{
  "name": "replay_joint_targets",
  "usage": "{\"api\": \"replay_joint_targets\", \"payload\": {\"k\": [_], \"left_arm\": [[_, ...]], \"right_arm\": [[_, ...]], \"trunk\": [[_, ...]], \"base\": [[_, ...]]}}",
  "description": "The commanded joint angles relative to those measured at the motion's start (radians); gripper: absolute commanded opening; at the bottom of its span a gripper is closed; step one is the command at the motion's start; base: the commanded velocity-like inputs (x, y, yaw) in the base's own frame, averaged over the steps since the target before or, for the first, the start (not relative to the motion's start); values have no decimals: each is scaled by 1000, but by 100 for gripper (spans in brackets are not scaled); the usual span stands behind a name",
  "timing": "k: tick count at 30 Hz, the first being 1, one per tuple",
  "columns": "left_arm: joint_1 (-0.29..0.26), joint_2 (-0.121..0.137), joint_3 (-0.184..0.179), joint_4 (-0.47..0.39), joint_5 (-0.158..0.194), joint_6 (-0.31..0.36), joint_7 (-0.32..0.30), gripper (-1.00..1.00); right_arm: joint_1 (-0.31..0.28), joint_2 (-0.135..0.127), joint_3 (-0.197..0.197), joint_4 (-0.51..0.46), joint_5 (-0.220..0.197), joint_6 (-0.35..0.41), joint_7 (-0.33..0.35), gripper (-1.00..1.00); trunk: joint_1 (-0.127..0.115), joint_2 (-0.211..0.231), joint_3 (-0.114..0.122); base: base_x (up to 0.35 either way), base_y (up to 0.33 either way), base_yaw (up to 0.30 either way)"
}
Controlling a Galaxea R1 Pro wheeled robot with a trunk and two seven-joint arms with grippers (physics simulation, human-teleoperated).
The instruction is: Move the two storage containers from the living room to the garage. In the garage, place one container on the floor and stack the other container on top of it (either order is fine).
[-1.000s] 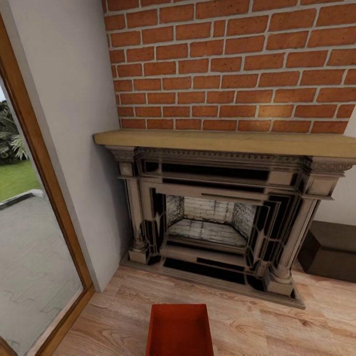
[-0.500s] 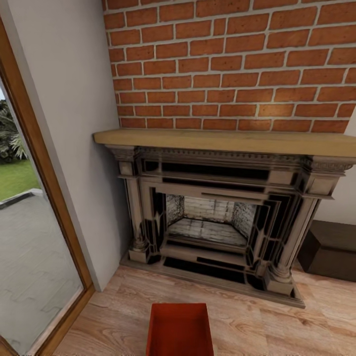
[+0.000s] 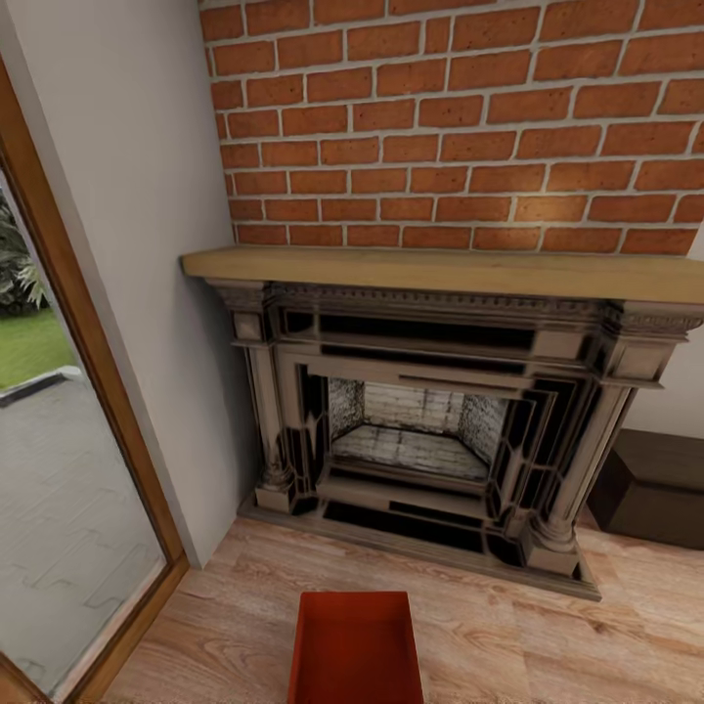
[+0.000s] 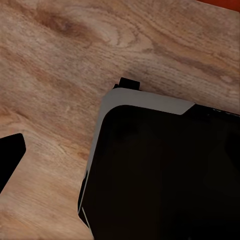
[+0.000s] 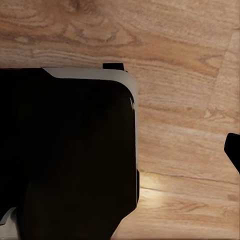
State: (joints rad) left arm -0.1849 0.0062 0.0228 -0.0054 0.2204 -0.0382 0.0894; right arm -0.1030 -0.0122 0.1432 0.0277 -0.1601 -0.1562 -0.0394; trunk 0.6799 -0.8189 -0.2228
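Observation:
One orange-red storage container (image 3: 355, 650) lies on the living room's light wood-plank floor (image 3: 225, 636), at the near edge of the head view in front of the fireplace, open side up and empty. An orange sliver of it (image 4: 222, 4) shows at a corner of the left wrist view. In each wrist view a single dark fingertip (image 4: 10, 156) (image 5: 234, 149) pokes in over the planks, touching nothing. I cannot tell how wide either pair of fingers stands.
The red brick fireplace (image 3: 420, 430) with its ornate dark surround and wooden mantel stands straight ahead. A low dark bench (image 3: 653, 489) sits at its right. A wood-framed glass door (image 3: 68, 508) fills the left. The robot's black body (image 4: 165, 170) (image 5: 65, 150) shows in both wrist views.
The whole head view has shifted slightly, so the camera has moved; a little more of the container shows. The container itself has not moved.

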Motion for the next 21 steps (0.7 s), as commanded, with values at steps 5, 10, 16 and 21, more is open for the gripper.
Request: {"api": "replay_joint_targets", "payload": {"k": [5, 10, 16, 21], "left_arm": [[-1, 0, 2, 1, 4, -3, 1, 100], [-1, 0, 2, 1, 4, -3, 1, 100], [-1, 0, 2, 1, 4, -3, 1, 100], [-1, 0, 2, 1, 4, -3, 1, 100]], "right_arm": [[-1, 2, 9, 3, -9, -4, -2, 100], [-1, 3, 9, 3, -9, -3, -2, 100], [-1, 2, 9, 3, -9, -3, -2, 100], [-1, 3, 9, 3, -9, -3, -2, 100]], "trunk": [[0, -1, -10], [0, -1, -18], [0, -1, -27], [0, -1, -35]], "base": [[0, 0, 0], [0, 0, 0], [0, 0, 0], [0, 0, 0]]}}
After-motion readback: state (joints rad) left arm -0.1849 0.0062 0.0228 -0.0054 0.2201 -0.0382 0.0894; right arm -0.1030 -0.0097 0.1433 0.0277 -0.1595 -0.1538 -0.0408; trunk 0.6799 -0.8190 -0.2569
